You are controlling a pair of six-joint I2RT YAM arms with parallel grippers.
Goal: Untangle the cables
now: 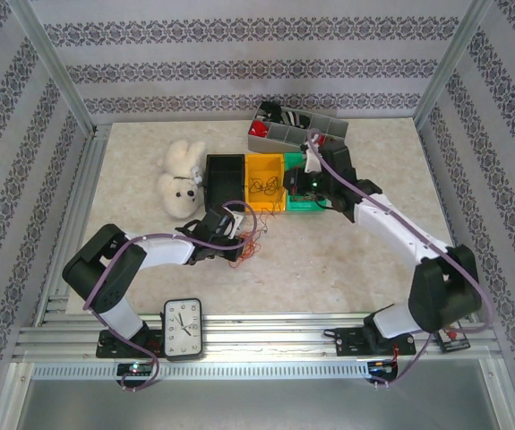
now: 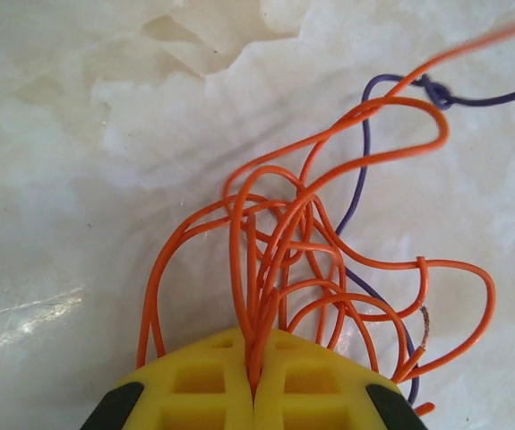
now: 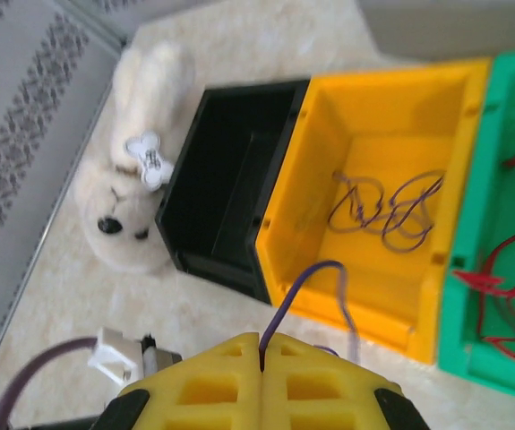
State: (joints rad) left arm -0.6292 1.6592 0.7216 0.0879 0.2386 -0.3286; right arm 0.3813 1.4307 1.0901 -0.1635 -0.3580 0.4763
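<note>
A tangle of thin orange cables (image 2: 275, 233) lies on the marble table, with one thin purple cable (image 2: 364, 161) threaded through it. My left gripper (image 2: 255, 381) is shut on a bunch of the orange strands, which are pinched between its yellow fingertips. From above, that left gripper (image 1: 235, 228) sits at the tangle (image 1: 250, 242) just in front of the bins. My right gripper (image 3: 263, 354) is shut on a purple cable (image 3: 306, 278), which arches up and drops towards the yellow bin's front edge. It hovers near the bins (image 1: 291, 208).
A row of bins stands mid-table: a black bin (image 3: 239, 170), a yellow bin (image 3: 364, 116) holding purple wire loops (image 3: 387, 210), and a green bin (image 3: 499, 107) holding red wire (image 3: 499, 287). A white plush (image 3: 127, 206) lies to their left. A grey divided box (image 1: 297, 130) stands behind, and a clock (image 1: 183, 329) at the near edge.
</note>
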